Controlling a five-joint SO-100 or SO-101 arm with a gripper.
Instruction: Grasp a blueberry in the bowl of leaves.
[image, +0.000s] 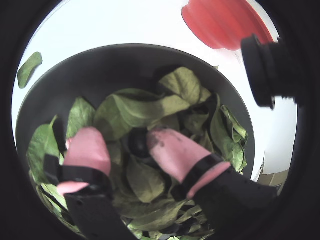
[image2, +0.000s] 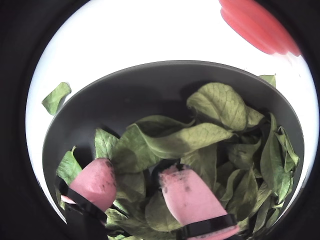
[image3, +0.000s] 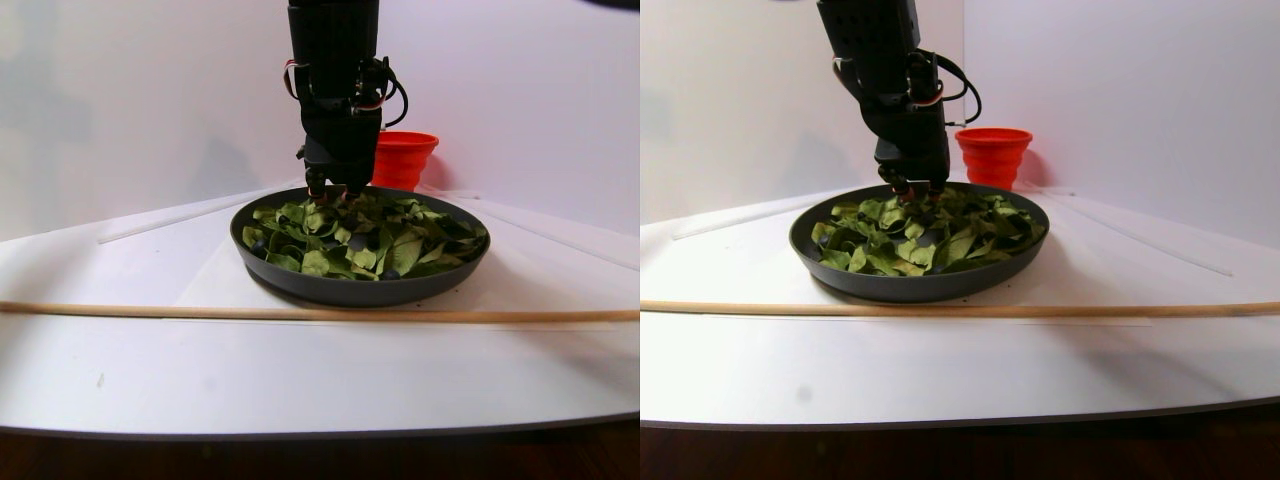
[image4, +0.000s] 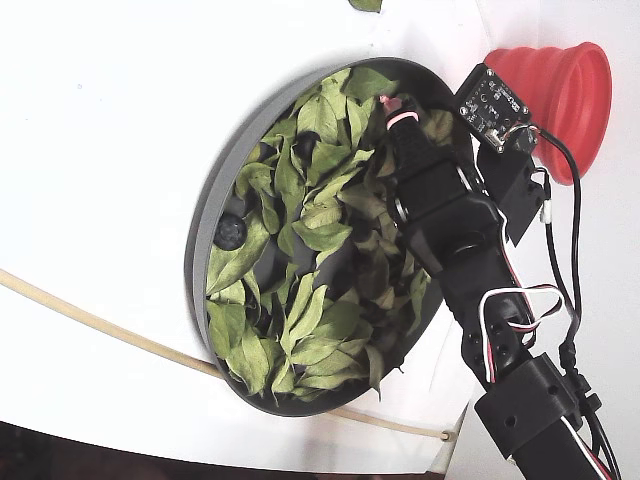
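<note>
The dark-grey bowl (image: 125, 55) holds many green leaves (image: 135, 112). My gripper (image: 122, 136) has pink fingertips, is open, and reaches down into the leaves at one side of the bowl. A dark round blueberry (image: 137, 141) lies between the jaws, close against the right finger (image: 172, 152), with a gap to the left finger (image: 89, 150). In the other wrist view the gripper (image2: 137, 175) is open over the leaves (image2: 165, 142) and the berry is mostly hidden. In the fixed view the gripper (image4: 398, 110) is at the bowl's (image4: 200, 215) upper edge, and another blueberry (image4: 230, 232) lies far from it.
A ribbed red cup (image4: 560, 90) stands just beyond the bowl, also in the stereo pair view (image3: 402, 155). A thin wooden stick (image3: 300, 313) lies across the white table in front of the bowl. A stray leaf (image: 29, 67) lies on the table outside the rim.
</note>
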